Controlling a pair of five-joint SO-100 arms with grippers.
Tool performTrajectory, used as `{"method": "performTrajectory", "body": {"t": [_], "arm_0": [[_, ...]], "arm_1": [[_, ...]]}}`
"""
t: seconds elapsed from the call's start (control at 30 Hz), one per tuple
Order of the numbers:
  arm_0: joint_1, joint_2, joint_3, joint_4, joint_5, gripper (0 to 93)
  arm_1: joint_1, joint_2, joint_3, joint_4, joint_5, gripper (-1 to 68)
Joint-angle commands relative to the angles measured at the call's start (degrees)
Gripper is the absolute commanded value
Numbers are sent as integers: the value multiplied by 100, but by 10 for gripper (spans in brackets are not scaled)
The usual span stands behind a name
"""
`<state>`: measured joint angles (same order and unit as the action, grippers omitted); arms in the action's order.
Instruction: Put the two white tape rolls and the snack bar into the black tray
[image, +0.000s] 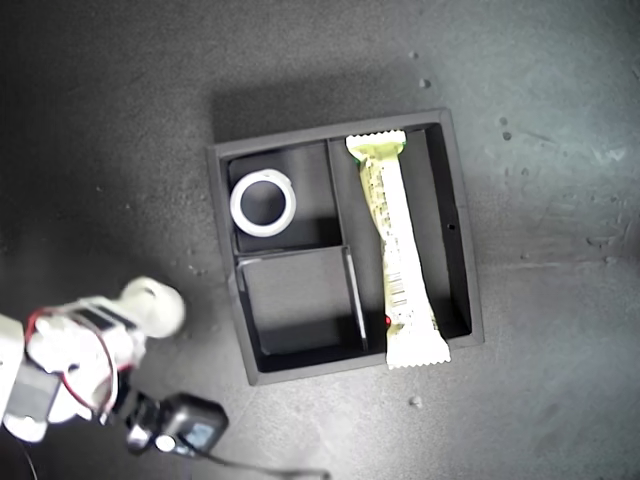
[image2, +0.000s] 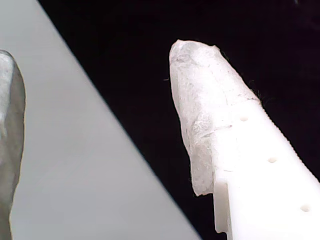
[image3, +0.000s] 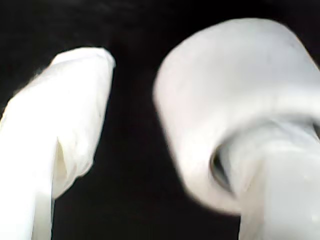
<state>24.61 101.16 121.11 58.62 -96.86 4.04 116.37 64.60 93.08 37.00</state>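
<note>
White tape-wrapped fingers (image2: 200, 120) of my first gripper (image2: 97, 55) stand wide apart with nothing between them; behind them are only a pale grey surface and darkness. My second gripper (image3: 135, 100) is also parted: a plain white ring-shaped tape roll (image3: 235, 100) sits threaded over one finger, and a dark gap separates it from the other finger (image3: 65, 115), though this view is blurred. In the exterior view that gripper (image: 150, 310) and its roll (image: 155, 305) are outside the square matte black tray (image: 460, 230), just off the tray's lower-left corner in that view. Inside the tray, a second white ring-shaped tape roll (image: 263, 203) lies flat in the small compartment nearer the exterior view's top. The long cream-yellow wrapped snack bar (image: 395, 240) lies along the long compartment, one crimped end overhanging the tray wall.
</note>
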Motion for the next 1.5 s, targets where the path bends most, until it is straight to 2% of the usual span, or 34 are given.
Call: {"method": "performTrajectory", "body": {"t": [0.0, 0.1, 0.2, 0.27, 0.4, 0.5, 0.6, 0.7, 0.83, 1.03, 1.3, 1.47], "arm_0": [[35, 352, 105, -26, -35, 153], [18, 220, 79, -70, -9, 138], [-44, 35, -35, -88, -9, 50], [-114, 53, -158, 35, 35, 26], [-308, 448, -1178, 1433, 413, 12], [-483, 448, -2927, 2830, 993, 9], [-668, -334, -5344, 3938, 1652, 8], [-817, -1881, -8209, 4597, 2259, 2], [-1046, -3542, -10046, 4623, 2637, 1], [-1090, -4825, -10573, 4632, 2461, 1], [-870, -5994, -10916, 4632, 2101, 20], [-738, -5906, -10986, 4641, 2197, 217]], "arm_1": [[-44, 149, -18, -132, -88, 182], [-44, 149, -18, -132, -105, 181], [-62, 149, 9, -132, -79, 162], [-79, 149, 35, -141, 18, 132], [272, 211, -176, 264, 562, 91], [492, 967, 229, 308, 1283, 42], [510, 2329, 1696, -255, 2127, 0], [378, 3885, 3990, -1274, 2892, -1], [18, 5563, 6987, -2892, 3524, -1], [-369, 5880, 8974, -4421, 3727, -1], [-510, 6530, 10248, -5089, 3841, -1], [-501, 7436, 10564, -4755, 3841, -1]]}}
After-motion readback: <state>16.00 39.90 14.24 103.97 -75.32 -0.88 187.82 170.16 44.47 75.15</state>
